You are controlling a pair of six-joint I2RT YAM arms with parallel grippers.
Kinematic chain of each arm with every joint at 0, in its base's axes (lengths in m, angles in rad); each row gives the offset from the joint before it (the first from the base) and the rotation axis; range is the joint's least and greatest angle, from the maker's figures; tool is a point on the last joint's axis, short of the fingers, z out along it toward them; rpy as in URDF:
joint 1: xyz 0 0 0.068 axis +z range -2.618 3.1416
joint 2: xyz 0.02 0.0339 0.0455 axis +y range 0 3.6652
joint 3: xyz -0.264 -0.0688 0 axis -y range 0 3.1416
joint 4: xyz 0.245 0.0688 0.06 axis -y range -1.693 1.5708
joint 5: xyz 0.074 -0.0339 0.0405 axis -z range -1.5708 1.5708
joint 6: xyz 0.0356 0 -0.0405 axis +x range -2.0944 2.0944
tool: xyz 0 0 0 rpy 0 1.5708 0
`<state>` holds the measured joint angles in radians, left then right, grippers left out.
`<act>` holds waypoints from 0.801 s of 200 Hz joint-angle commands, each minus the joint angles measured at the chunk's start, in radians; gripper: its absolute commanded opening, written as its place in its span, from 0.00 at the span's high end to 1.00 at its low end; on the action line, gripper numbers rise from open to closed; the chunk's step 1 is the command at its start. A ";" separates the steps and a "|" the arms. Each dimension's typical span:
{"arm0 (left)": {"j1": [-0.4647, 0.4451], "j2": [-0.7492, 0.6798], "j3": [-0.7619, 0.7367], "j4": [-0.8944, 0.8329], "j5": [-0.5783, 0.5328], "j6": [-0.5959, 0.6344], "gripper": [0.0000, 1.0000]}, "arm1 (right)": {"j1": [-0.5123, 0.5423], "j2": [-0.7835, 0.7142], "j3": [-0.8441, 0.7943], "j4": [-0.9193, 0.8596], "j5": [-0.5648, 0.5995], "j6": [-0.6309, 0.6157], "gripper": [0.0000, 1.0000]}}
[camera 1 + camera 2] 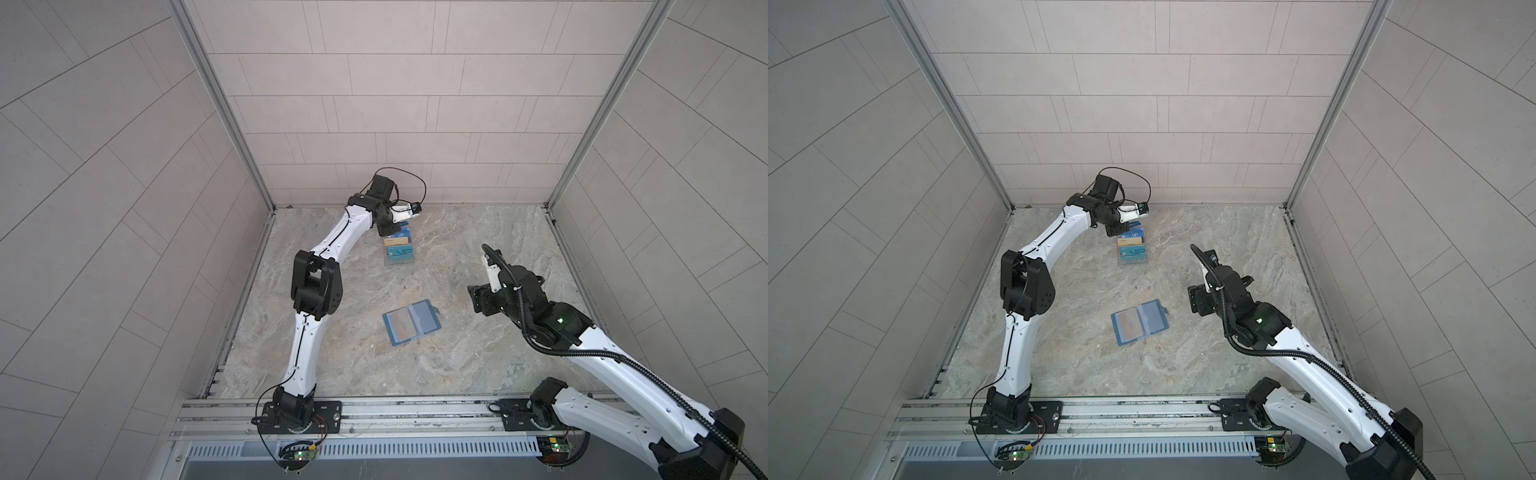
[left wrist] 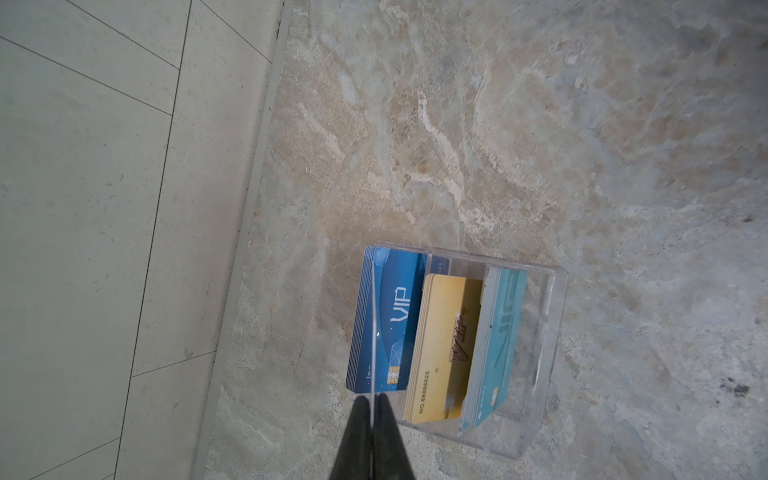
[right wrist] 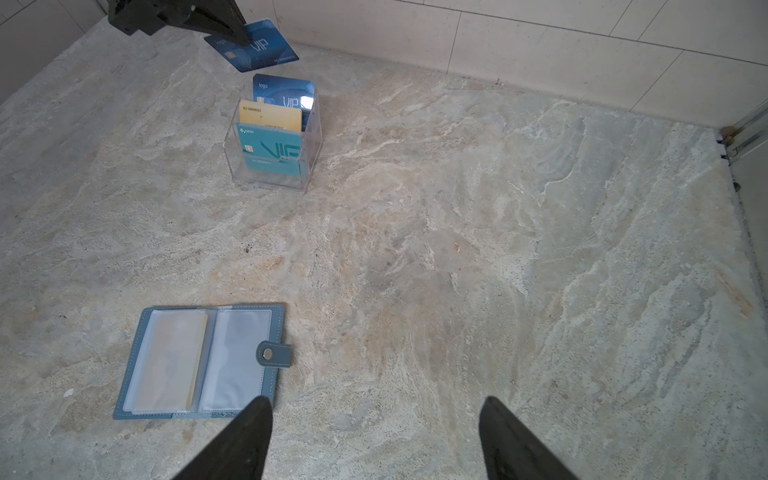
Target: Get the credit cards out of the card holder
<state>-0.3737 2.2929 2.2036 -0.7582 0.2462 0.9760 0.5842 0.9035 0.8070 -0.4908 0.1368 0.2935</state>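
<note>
Card holder (image 3: pixel 239 361) lies open on the tabletop (image 3: pixel 457 249), gold card (image 3: pixel 174 361) in one sleeve; right end effector (image 3: pixel 376 401) hovers spread near it, left end effector (image 2: pixel 374 401) pinches a blue card (image 3: pixel 266 48) over the clear stand (image 3: pixel 272 178), likely to slot it

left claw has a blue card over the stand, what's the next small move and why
Probably lower the left claw so the blue card slides into the back tier of the stand: the claw is shut on it, just above the blue stack standing there.
</note>
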 commanded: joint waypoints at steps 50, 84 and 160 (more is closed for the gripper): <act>0.000 0.025 0.016 -0.043 0.008 0.062 1.00 | -0.001 -0.030 -0.032 0.006 0.013 0.019 0.19; 0.001 0.043 0.017 -0.031 0.008 0.059 1.00 | 0.000 -0.034 -0.037 0.009 0.012 0.021 0.19; 0.001 0.060 0.007 -0.037 0.007 0.081 1.00 | 0.000 -0.027 -0.049 0.029 0.017 0.021 0.19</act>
<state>-0.3737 2.3455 2.2063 -0.7765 0.2485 1.0382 0.5842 0.8833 0.7609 -0.4751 0.1368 0.3054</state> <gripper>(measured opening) 0.049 0.811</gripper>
